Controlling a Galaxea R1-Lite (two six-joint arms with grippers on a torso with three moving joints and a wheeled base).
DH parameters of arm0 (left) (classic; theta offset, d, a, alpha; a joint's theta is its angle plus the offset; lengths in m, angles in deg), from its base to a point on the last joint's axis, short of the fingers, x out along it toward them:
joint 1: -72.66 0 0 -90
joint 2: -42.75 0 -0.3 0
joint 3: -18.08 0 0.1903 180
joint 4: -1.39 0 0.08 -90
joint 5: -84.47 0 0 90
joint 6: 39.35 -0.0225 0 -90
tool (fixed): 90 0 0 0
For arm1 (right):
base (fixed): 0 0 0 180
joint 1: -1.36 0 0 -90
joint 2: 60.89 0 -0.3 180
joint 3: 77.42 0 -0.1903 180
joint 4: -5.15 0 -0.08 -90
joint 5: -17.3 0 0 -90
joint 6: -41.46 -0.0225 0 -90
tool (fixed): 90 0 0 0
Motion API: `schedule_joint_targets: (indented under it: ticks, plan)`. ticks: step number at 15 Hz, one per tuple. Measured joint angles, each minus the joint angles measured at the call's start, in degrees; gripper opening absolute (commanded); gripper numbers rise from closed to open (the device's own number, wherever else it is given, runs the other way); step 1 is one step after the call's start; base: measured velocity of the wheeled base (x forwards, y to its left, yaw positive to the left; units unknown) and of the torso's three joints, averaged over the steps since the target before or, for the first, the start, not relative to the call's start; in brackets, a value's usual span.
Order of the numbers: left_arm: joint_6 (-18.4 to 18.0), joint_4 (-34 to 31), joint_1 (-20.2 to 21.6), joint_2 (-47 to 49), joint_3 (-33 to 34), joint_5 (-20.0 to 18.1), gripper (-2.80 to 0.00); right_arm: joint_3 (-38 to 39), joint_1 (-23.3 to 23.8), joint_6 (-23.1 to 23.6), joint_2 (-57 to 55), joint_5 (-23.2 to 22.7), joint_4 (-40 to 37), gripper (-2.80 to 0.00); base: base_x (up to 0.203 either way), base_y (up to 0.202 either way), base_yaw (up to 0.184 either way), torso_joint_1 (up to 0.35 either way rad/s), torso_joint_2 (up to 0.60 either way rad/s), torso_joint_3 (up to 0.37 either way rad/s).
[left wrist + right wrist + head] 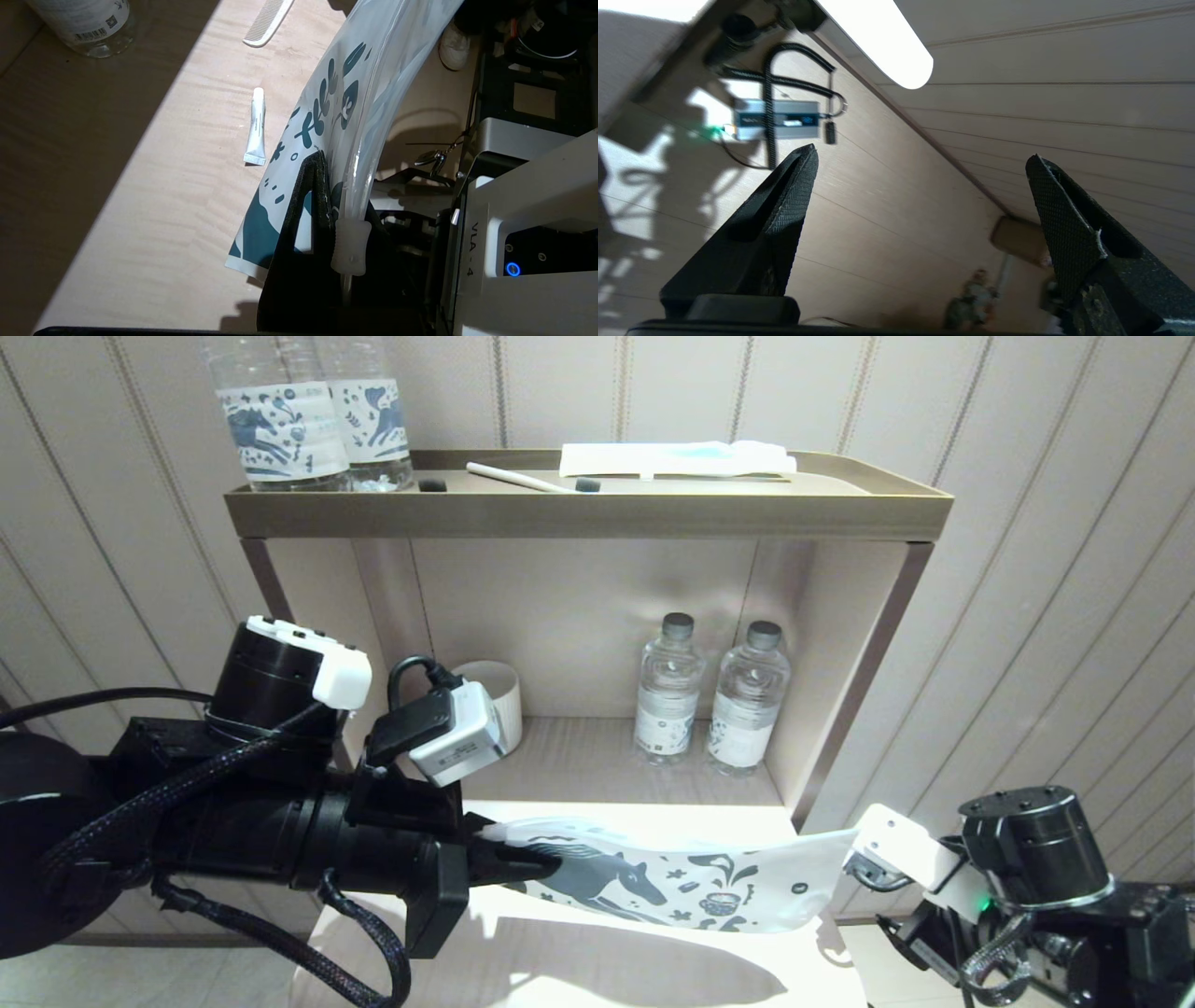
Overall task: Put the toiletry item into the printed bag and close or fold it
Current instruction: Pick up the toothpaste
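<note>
in front of the shelf, left gripper [523, 863] clamps printed bag [691, 887]; right gripper [920, 196] spread wide.

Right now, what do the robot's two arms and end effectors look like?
Both arms are matte black with braided cables. The left arm carries white housings and a grey-white wrist camera. The right arm has a white bracket and a green light. The right end effector has tapered black fingers with cross-hatched pads.
</note>
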Motion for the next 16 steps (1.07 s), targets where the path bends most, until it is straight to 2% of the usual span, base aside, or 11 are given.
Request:
schedule_joint_targets:
  ticks: [4,13,16]
  plan:
    - [-0.1,0.0,0.0,0.0,0.1,0.0,-2.80,-1.6,-0.4,5.9,0.4,1.9,-0.4,0.00,0.000,0.000,0.000,0.000,0.00,0.000]
    - [-0.3,0.0,0.0,0.1,0.2,-0.1,-2.80,-4.8,-1.0,7.1,-3.3,2.3,-0.4,0.00,0.000,0.000,0.000,0.000,0.00,0.000]
    - [-0.4,0.2,0.0,0.0,0.6,-0.2,-2.80,-5.9,-1.8,8.3,-4.8,4.1,-0.4,0.00,0.000,0.000,0.000,0.000,0.00,0.000]
